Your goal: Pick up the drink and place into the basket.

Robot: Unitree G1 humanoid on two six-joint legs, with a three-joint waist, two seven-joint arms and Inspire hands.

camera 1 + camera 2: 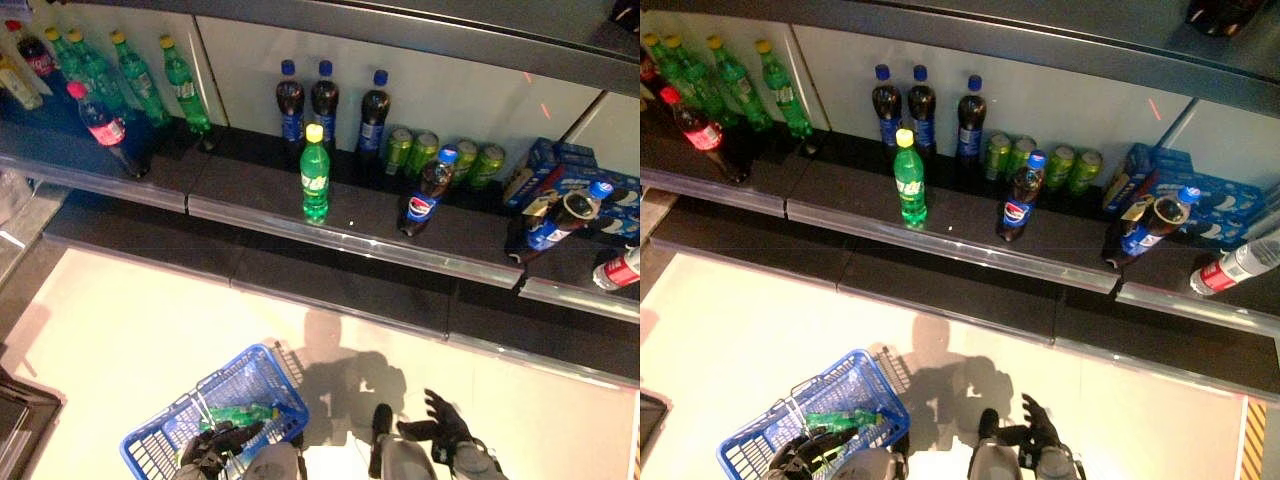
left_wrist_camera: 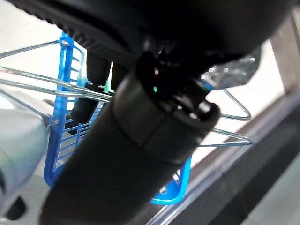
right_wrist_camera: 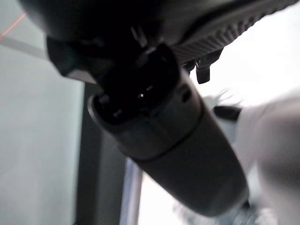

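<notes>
Shelving stocked with bottles and cans fills the upper half of the frame, above a pale floor on which a blue basket [image 1: 165,430] is seen at lower left. A green bottle [image 1: 240,412] already lies inside the basket, while another green bottle [image 1: 314,173] stands alone at the front of the shelf [image 1: 260,195], upper centre. The left hand [image 1: 212,447] is seen at the basket's near rim, its fingers curled round the wire handle [image 2: 225,133], as the left wrist view suggests. The right hand [image 1: 440,428] hovers at lower right, fingers spread and holding nothing. If a further drink is to be fetched, the basket should be kept level and steady, and the lone front bottle is best approached from the side, gripped round its body so neighbouring bottles are not toppled.
</notes>
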